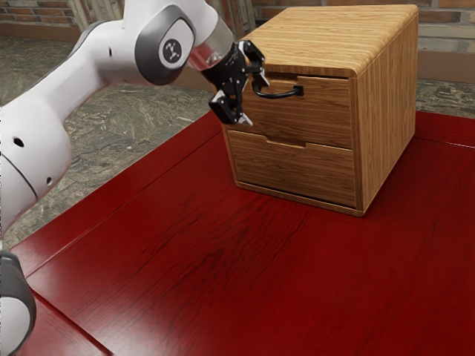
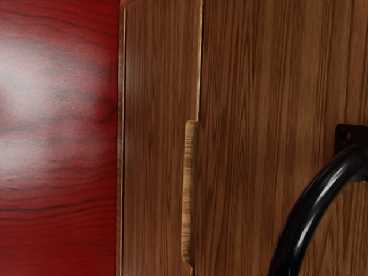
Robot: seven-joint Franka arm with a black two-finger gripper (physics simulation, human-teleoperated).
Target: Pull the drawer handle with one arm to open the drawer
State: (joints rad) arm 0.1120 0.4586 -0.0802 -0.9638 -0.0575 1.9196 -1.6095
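A wooden cabinet (image 1: 386,111) with two drawers stands on the red table (image 1: 223,282). Its top drawer (image 1: 319,119) carries a black curved handle (image 1: 282,94) and its front looks flush with the cabinet. My black gripper (image 1: 251,87) is open at the handle's end nearer the arm, one finger above it and one below, neither visibly pressing on it. In the wrist view the handle (image 2: 310,213) arcs close under the hand across the top drawer's front (image 2: 270,86), with its black mount (image 2: 348,137) beside it.
The lower drawer (image 1: 297,167) has a cut-out notch and no handle; its front (image 2: 158,115) lies between the top drawer and the table top (image 2: 57,144). Wide red table surface stretches in front of the cabinet. A stone floor and brick wall lie behind.
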